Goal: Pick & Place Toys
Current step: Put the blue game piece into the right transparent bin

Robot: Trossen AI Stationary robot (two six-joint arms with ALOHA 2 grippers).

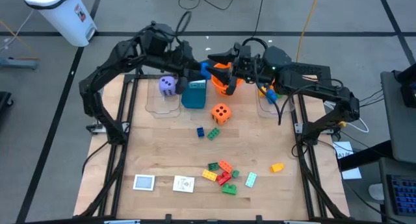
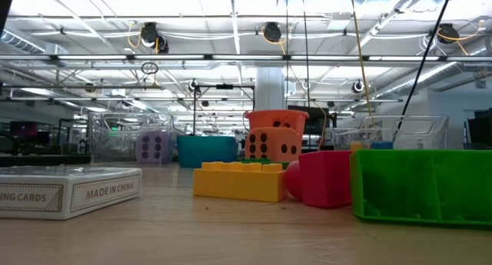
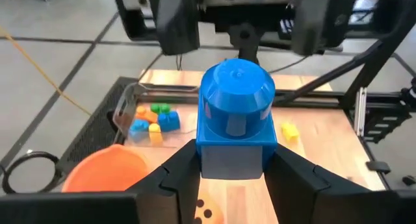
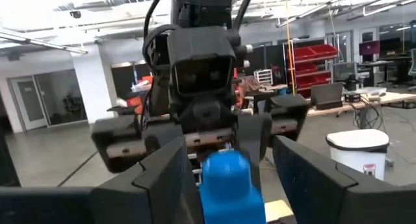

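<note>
Nearest the low camera: green brick, then red brick, yellow brick and a card box along the bench's near edge.

Blue brick held aloft at the bench's far edge, over the orange bucket. Left hand clenched on its base. Right hand faces it, fingers spread either side of the brick, not closed on it.

Just beside: teal box, purple die in the left clear bin, orange die in front. Right clear bin holds bricks.

Mid-bench: two small bricks, otherwise bare. Brick cluster, lone yellow-orange brick and two white cards near the front edge.
</note>
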